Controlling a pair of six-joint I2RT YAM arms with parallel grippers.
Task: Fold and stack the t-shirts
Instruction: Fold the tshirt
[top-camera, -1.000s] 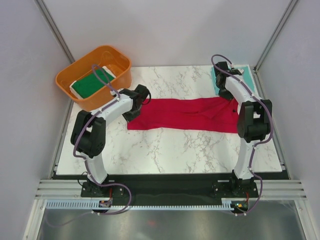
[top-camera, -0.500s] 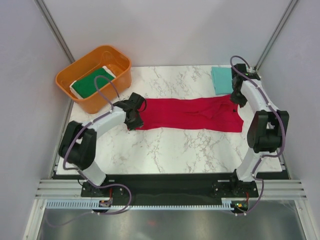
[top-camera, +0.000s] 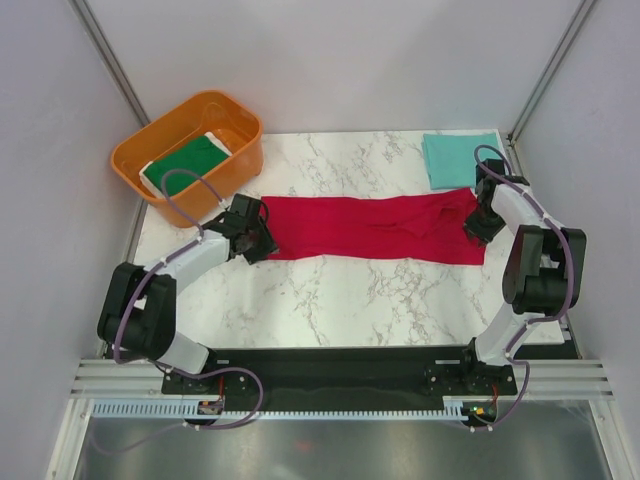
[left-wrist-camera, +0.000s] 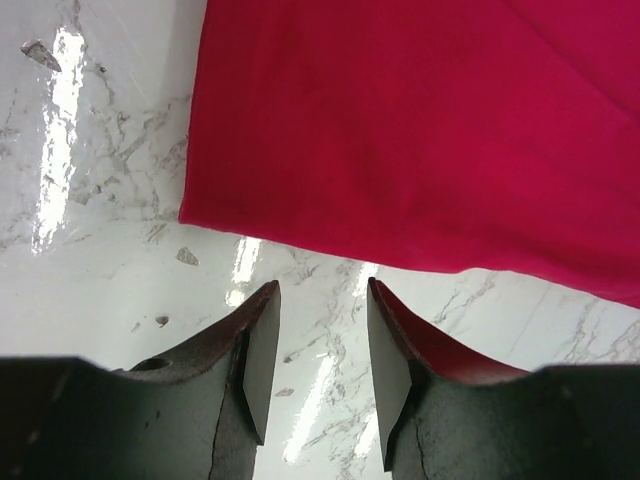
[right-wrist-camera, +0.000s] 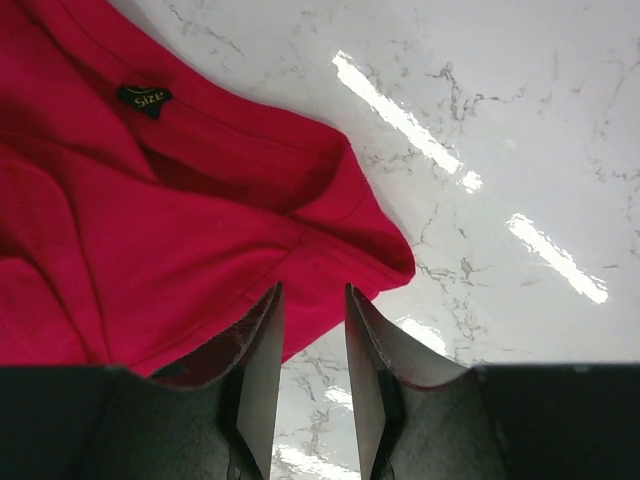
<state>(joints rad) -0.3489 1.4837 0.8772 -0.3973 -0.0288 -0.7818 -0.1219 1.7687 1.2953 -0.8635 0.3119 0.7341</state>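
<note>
The white marble table (top-camera: 350, 300) filled the middle of the overhead view. Across its centre lay the red t-shirt (top-camera: 370, 228), stretched out in a long band from left to right. Its left end was straight-edged and its right end rumpled.

At the upper left of the frame sat the orange plastic tub (top-camera: 160, 125), overhanging the table's far left corner. The folded teal t-shirt (top-camera: 460, 158) lay flat at the upper right, apart from the red one. The dark green t-shirt (top-camera: 190, 160), folded with a white edge showing, rested inside the tub.

The left gripper (top-camera: 265, 240) was low at the left end of the red shirt. In its wrist view the left gripper (left-wrist-camera: 322, 300) had its jaws apart over bare marble just short of the shirt's lower hem, with nothing between them.

The right gripper (top-camera: 478, 222) was at the shirt's right end. From its wrist camera the right gripper (right-wrist-camera: 314, 295) showed its jaws parted by a narrow gap above a corner of red cloth. They did not look clamped on it, though I couldn't tell whether the tips touched the fabric.

A small black size label (right-wrist-camera: 145, 98) showed near the upper left of that view.
</note>
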